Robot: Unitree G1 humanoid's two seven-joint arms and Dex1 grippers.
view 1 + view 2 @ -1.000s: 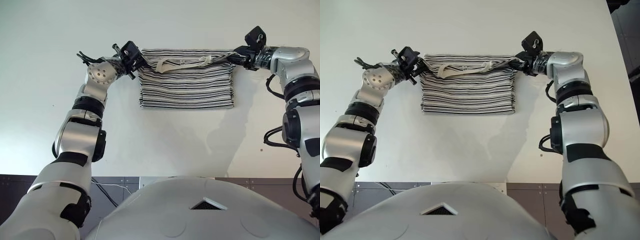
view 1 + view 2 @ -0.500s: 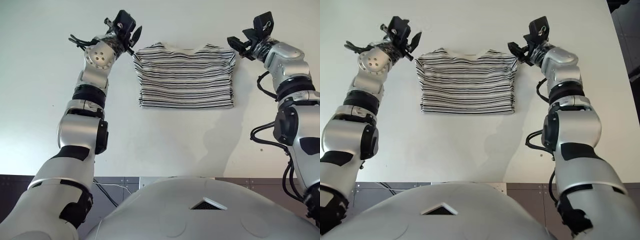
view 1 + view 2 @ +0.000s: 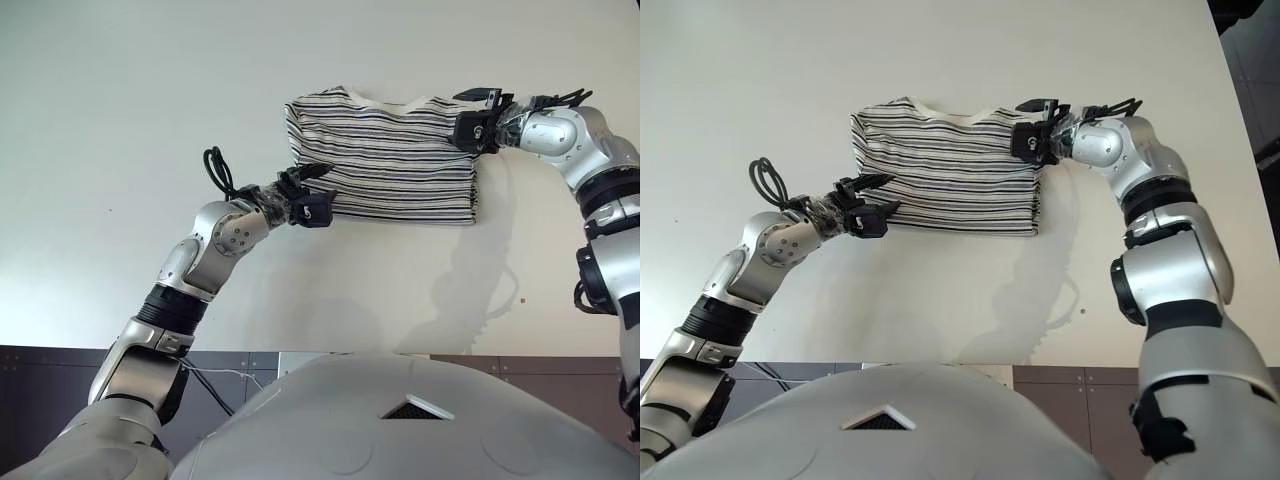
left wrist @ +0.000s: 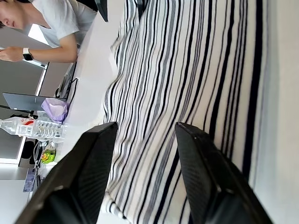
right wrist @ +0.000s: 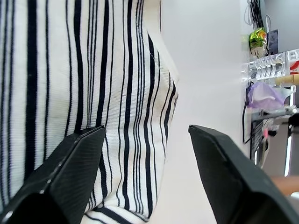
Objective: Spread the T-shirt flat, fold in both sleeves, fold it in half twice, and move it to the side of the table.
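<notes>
T-shirt (image 3: 385, 155): striped, folded to a neat rectangle, lying flat on the white counter (image 3: 150, 100); collar (image 3: 385, 101) at the far edge, sleeves tucked in.

Left gripper (image 3: 316, 190): low at the near-left corner of the T-shirt, fingers spread apart, pointing in over the striped fabric; in the left wrist view, cloth seen between the two black fingers; no grip on it visible.

Right gripper (image 3: 471, 114): at the far-right corner, just beside the collar end, fingers wide apart; in the right wrist view, one finger over the stripes, the other out past the shirt's edge over bare counter.

Relation: diagonal corners covered, left at the near side and right at the far side, with the shirt between them.

Change: half a second ago, both grippers at the two far corners; since then, left arm swung back to the near-left corner and right arm stayed at the far-right corner. Shirt in the same folded shape as then.
</notes>
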